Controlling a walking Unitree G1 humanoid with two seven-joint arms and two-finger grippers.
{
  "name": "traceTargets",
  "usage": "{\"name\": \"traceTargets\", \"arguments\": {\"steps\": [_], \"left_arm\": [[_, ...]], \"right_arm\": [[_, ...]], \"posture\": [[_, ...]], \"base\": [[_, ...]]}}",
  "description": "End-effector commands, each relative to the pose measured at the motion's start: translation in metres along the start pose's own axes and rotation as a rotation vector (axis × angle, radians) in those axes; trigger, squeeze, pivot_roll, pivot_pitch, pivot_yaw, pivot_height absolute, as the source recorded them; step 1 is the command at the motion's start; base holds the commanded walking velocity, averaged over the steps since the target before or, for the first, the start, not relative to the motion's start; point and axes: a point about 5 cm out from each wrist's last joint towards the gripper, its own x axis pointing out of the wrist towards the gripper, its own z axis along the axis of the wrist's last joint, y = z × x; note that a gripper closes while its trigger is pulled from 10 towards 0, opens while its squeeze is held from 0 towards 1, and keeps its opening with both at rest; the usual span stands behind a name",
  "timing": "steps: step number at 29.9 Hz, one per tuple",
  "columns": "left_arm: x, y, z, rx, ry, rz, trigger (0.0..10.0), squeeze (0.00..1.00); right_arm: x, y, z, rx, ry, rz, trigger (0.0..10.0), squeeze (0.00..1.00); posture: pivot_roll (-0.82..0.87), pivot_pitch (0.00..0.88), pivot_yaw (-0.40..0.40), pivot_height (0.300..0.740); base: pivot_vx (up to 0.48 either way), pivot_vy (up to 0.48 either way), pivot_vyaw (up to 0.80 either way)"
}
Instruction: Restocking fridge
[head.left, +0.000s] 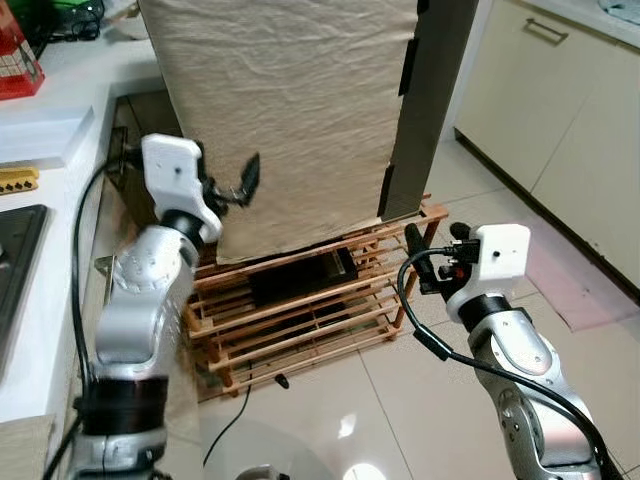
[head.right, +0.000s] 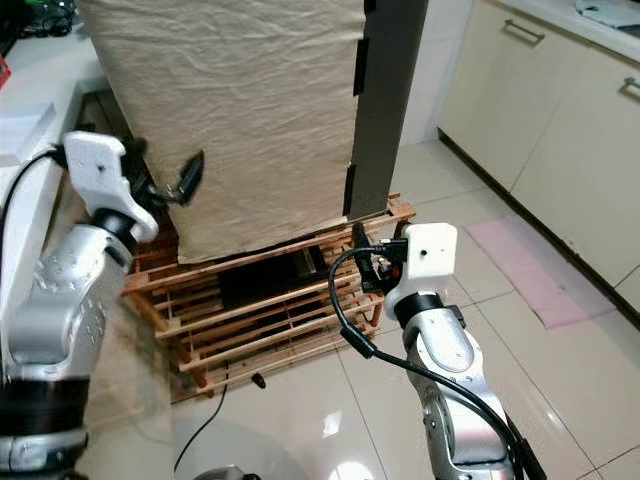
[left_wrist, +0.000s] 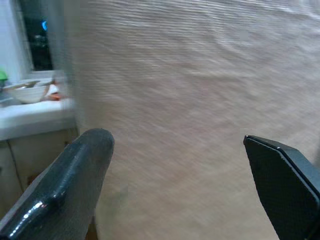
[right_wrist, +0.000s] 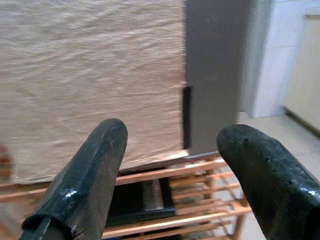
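Both grippers, left gripper (head.left: 243, 181) and right gripper (head.left: 412, 240), stand open before the cloth-covered fridge (head.left: 290, 110); I judge the left should first go to the fridge's left edge.

One fridge (head.left: 290, 110), two tools (head.left: 240, 185) (head.left: 420, 250)

Beige cloth, orange-brown slats, silver arms over pale tile

A creased beige cloth (head.left: 285, 110) drapes the dark grey fridge (head.left: 428, 100), which sits on an orange-brown slatted wooden rack (head.left: 300, 320) with a black box (head.left: 303, 277) tucked between the slats; glossy off-white floor tiles (head.left: 420, 400) run out to a faded pink mat (head.left: 570, 285) beside cream cabinets (head.left: 560, 110); both silver arms carry white wrist blocks, black cables and glossy black fingers on the left gripper (head.left: 243, 185) and right gripper (head.left: 425, 245); a red basket (head.left: 15, 65) brightens the white surface (head.left: 60, 120)
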Motion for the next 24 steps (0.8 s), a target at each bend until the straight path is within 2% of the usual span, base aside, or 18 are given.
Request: {"name": "traceTargets", "arguments": {"steps": [1, 4, 5, 8, 11, 14, 20, 24], "left_arm": [[0.006, 0.014, 0.006, -0.015, -0.026, 0.016, 10.0, 1.00], [0.012, 0.019, 0.011, -0.038, -0.045, 0.008, 10.0, 1.00], [0.021, 0.025, 0.016, -0.069, -0.065, -0.006, 10.0, 1.00], [0.030, 0.032, 0.020, -0.100, -0.072, -0.031, 10.0, 1.00], [0.037, 0.035, 0.022, -0.185, -0.078, -0.088, 10.0, 1.00], [0.041, 0.038, 0.021, -0.223, -0.078, -0.125, 10.0, 1.00], [0.049, 0.053, 0.017, -0.166, -0.038, -0.138, 10.0, 1.00], [0.052, 0.056, 0.017, -0.163, -0.033, -0.165, 10.0, 1.00]], "right_arm": [[0.001, 0.005, 0.013, 0.003, -0.058, 0.064, 10.0, 0.00], [0.001, 0.006, 0.015, -0.005, -0.063, 0.098, 10.0, 0.00], [0.001, 0.007, 0.018, -0.017, -0.069, 0.131, 10.0, 0.00], [0.000, 0.007, 0.020, -0.023, -0.074, 0.153, 10.0, 0.00], [-0.001, 0.006, 0.021, -0.022, -0.076, 0.163, 10.0, 0.00], [-0.003, 0.006, 0.021, -0.021, -0.073, 0.170, 10.0, 0.00], [-0.007, 0.007, 0.020, -0.020, -0.065, 0.186, 10.0, 0.00], [-0.008, 0.008, 0.020, -0.020, -0.060, 0.199, 10.0, 0.00]], "posture": [[0.01, 0.000, 0.032, 0.740], [0.01, 0.000, 0.031, 0.740], [0.00, 0.000, 0.033, 0.740], [-0.01, 0.000, 0.038, 0.740], [-0.01, 0.000, 0.040, 0.740], [-0.02, 0.000, 0.041, 0.740], [-0.02, 0.000, 0.041, 0.740], [-0.02, 0.000, 0.036, 0.740]], "base": [[0.000, 0.000, 0.00], [0.000, 0.000, 0.00], [0.000, 0.000, 0.00], [0.000, 0.000, 0.00], [0.000, 0.000, 0.00], [0.000, 0.000, 0.00], [0.000, 0.000, 0.00], [0.000, 0.000, 0.00]]}}
